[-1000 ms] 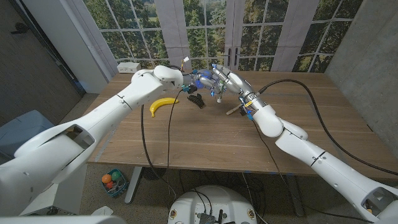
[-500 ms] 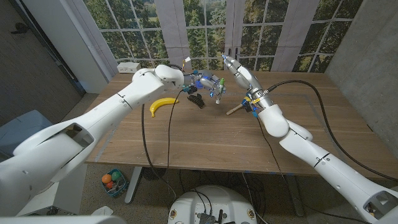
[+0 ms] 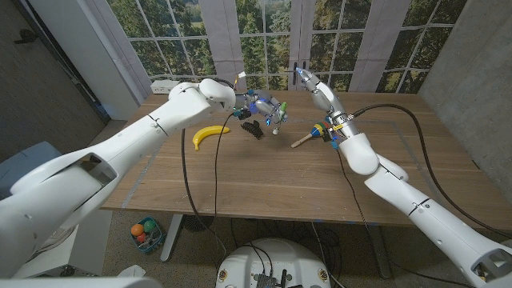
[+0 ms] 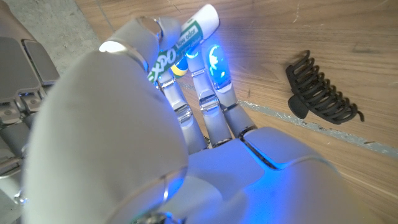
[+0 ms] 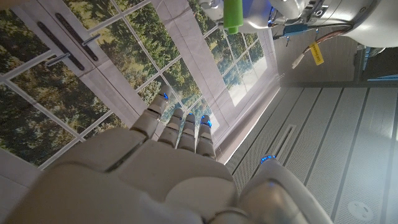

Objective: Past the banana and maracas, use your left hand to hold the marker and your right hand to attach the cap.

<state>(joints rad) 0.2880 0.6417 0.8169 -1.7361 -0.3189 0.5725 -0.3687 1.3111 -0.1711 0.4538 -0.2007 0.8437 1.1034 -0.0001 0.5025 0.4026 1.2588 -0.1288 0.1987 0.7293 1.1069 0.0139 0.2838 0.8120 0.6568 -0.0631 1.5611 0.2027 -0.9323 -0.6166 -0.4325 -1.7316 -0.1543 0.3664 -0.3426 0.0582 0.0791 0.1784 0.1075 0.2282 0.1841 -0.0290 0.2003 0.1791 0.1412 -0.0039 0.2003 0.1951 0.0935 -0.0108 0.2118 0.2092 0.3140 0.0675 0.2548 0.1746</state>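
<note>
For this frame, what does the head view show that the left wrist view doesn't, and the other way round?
Head view alone: the banana, the maraca's handle and the raised right hand, apart from the left. Left wrist view alone: the marker's printed label and white end, gripped among the fingers. Both: the left hand holding the marker over the wooden table, and the black hair clip beside it.

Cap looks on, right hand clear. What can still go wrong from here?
1. The left hand holds the marker above the table; releasing there could drop it onto the hair clip.
2. The right hand is raised above the maraca; lowering the arm straight down could knock it.
</note>
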